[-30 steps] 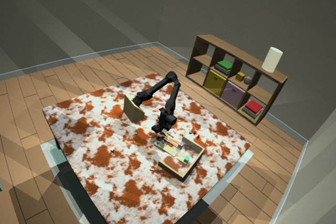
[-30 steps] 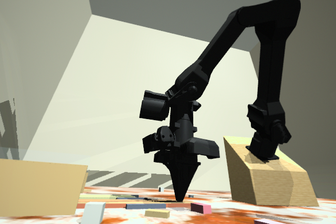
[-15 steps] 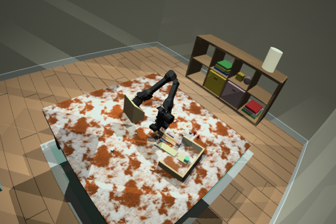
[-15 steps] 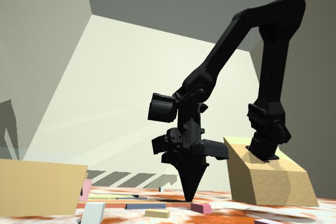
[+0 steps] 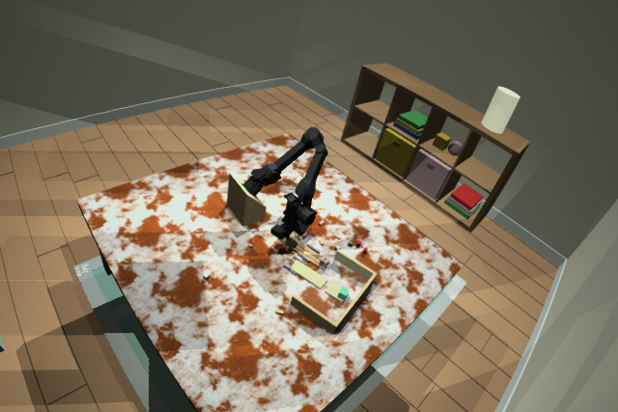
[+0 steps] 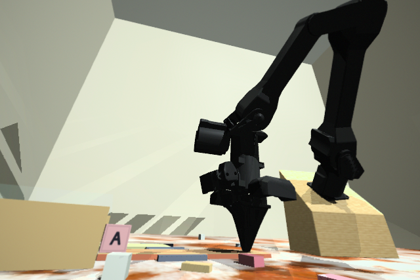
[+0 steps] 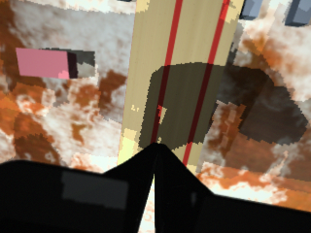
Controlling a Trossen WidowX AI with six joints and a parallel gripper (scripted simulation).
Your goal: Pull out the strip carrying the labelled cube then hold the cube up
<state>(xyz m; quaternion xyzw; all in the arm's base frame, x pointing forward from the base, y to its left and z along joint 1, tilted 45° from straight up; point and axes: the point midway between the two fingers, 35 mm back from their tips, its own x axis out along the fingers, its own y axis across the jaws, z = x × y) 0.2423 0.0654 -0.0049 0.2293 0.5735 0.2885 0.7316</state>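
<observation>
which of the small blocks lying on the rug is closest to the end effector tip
The pink block, lying just in front of the closed end effector in the exterior view. The tan block and white block lie farther off toward the lettered cube.

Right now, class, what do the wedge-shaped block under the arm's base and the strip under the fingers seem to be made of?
The tan wedge-shaped block looks like matt wood: faint horizontal grain lines show on its face. The pale yellow strip with two red lines looks flat, thin and dull, perhaps card or cloth; the pictures leave that open. The black fingers are shut over it.
</observation>
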